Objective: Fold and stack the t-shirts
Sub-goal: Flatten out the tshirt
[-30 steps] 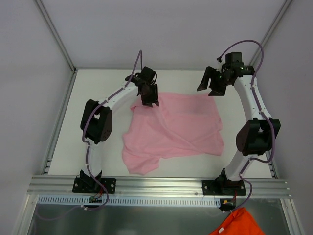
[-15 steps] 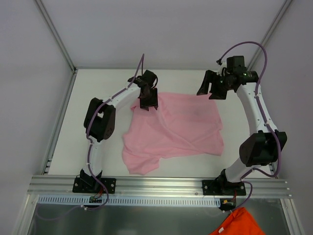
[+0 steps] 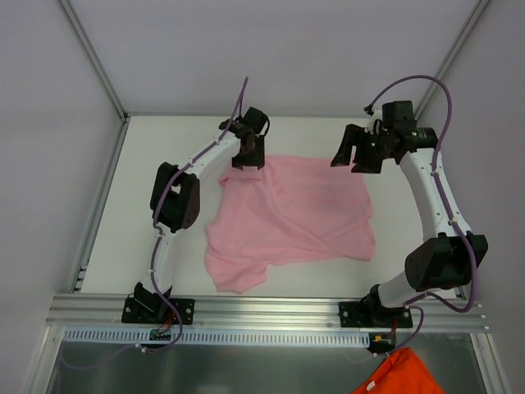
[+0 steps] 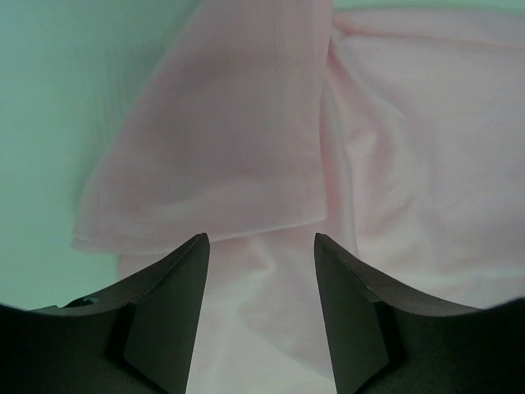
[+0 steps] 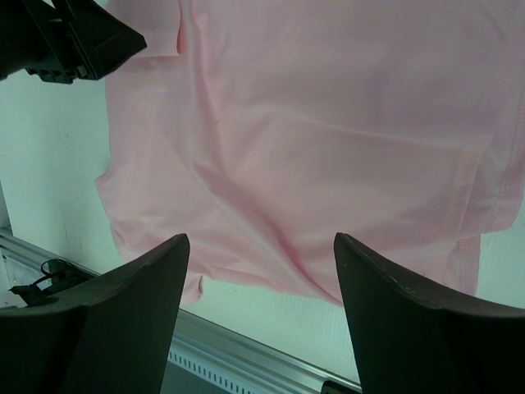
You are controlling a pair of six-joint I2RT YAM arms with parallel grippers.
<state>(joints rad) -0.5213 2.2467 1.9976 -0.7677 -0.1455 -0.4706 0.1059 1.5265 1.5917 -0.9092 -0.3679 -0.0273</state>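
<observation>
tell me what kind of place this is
Probably a robotics lab test cell, not a home: the left arm and right arm are bolted to an aluminium rail at the edge of a white table, boxed in by white walls, with one pink t-shirt on it.

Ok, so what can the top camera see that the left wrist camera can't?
Only the top view shows the whole shirt, the right gripper and an orange cloth at the bottom of the picture. Only the left wrist view shows the shirt's hem up close, with the left gripper open and empty just over it. Both show the pink shirt lying on the white table.
</observation>
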